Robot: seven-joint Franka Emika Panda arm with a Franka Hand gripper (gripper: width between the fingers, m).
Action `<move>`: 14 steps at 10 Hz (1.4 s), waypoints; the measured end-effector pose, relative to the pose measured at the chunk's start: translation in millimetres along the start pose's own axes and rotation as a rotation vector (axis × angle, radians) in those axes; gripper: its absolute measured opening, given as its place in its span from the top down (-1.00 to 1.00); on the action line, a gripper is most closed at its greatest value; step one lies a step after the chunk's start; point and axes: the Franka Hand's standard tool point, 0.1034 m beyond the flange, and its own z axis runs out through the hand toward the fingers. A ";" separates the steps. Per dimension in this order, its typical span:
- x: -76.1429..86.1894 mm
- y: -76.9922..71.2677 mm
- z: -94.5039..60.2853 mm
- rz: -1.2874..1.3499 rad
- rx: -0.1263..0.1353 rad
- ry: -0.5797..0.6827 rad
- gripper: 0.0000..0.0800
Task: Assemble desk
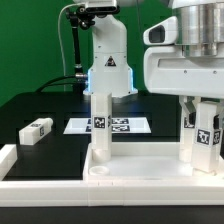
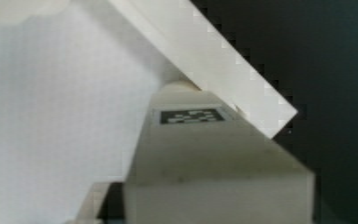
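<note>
Your desk tabletop (image 1: 140, 168) lies on the bench (image 1: 40, 105) below the jaws, with one tagged leg (image 1: 205, 130) standing upright on it directly beneath them. The jaws grip it. A second leg (image 1: 101, 125) stands well aside, and a third leg (image 1: 36, 130) lies loose farther off

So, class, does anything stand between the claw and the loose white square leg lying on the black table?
Yes: an upright white leg on the white rimmed tabletop rises roughly between the claw, gripping another leg, and that lying leg.
</note>
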 end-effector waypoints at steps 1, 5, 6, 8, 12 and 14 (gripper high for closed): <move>1.5 -0.6 0.7 0.223 0.015 -0.021 0.26; 6.5 5.0 3.6 0.475 0.031 -0.060 0.26; 6.7 4.7 3.6 0.450 0.033 -0.058 0.26; 0.8 -0.1 2.6 0.093 0.032 -0.038 -0.34; -6.3 -1.2 1.6 -0.230 0.045 -0.038 -0.61; 0.0 -1.8 -0.8 -0.689 0.030 0.009 -0.62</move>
